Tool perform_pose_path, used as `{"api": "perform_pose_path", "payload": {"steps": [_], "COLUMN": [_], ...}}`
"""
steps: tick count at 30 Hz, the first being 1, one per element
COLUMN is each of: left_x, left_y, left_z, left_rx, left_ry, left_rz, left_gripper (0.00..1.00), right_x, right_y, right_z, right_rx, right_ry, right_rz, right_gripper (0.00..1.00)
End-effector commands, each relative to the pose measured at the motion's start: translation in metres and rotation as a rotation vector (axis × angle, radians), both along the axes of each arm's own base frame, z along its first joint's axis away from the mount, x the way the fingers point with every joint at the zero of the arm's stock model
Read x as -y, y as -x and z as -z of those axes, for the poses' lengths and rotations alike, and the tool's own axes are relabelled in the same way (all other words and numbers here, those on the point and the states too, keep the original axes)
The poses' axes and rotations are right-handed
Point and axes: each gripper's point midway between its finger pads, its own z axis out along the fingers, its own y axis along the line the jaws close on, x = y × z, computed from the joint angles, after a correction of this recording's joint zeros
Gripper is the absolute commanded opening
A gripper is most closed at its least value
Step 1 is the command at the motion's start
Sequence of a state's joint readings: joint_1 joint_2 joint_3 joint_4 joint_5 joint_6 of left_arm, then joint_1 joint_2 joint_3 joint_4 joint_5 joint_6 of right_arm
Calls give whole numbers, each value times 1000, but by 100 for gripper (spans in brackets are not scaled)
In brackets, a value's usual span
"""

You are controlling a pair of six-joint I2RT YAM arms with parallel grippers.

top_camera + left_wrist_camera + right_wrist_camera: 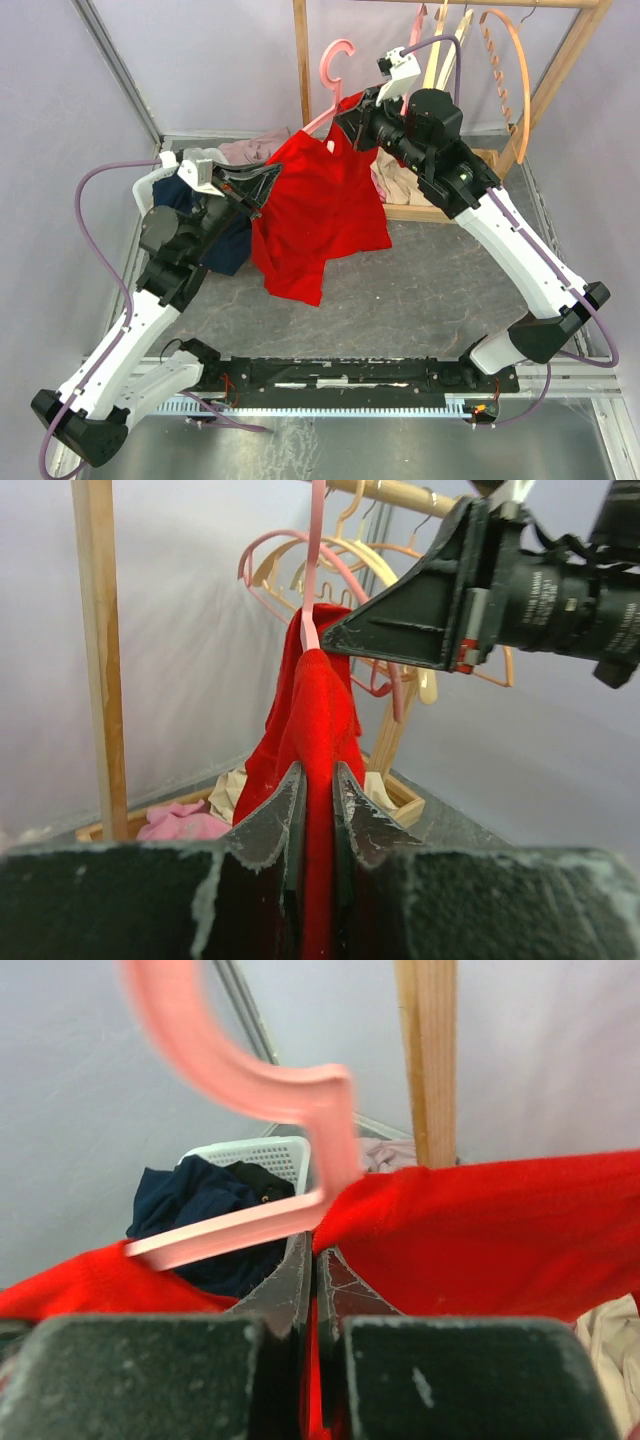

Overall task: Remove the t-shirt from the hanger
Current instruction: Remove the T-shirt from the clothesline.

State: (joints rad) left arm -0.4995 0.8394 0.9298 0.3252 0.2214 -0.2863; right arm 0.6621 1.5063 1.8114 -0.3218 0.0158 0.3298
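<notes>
Red t-shirt [322, 210] hangs on the pink hanger [337, 62], spread between the two hands above the tabletop [430, 290].

Left hand [318, 798]: jaws pinched close on a fold of the red fabric, which runs up from between the fingers toward the hanger.

Right hand [314, 1265]: jaws closed, with a thin sliver of red showing between them. The shirt's shoulder drapes just above its fingertips, and the hanger's arm crosses just in front of them. That arm is not caught.

The hanger hook is blurred and cut off at the top of the right wrist view. From above, the collar shows between the two hands.

Beside the left hand, a navy cloth [225, 248] is partly covered by arm and shirt. A wooden rack [302, 60] stands beyond the right hand.
</notes>
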Motion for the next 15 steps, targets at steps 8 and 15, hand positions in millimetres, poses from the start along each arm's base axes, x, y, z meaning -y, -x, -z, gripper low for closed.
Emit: {"api": "perform_pose_path", "payload": {"steps": [8, 15], "left_x": [-2, 4], "left_y": [1, 11], "left_z": [-40, -40], "left_rx": [62, 86], "left_ry": [117, 103], "left_rz": [-4, 48], "left_gripper": [3, 3], "right_x": [-3, 30], "right_y": [50, 50], "right_z": [-38, -57], "right_rx": [138, 209], "right_ry": [55, 47], "right_rz": [-125, 13], "right_gripper": [16, 45]}}
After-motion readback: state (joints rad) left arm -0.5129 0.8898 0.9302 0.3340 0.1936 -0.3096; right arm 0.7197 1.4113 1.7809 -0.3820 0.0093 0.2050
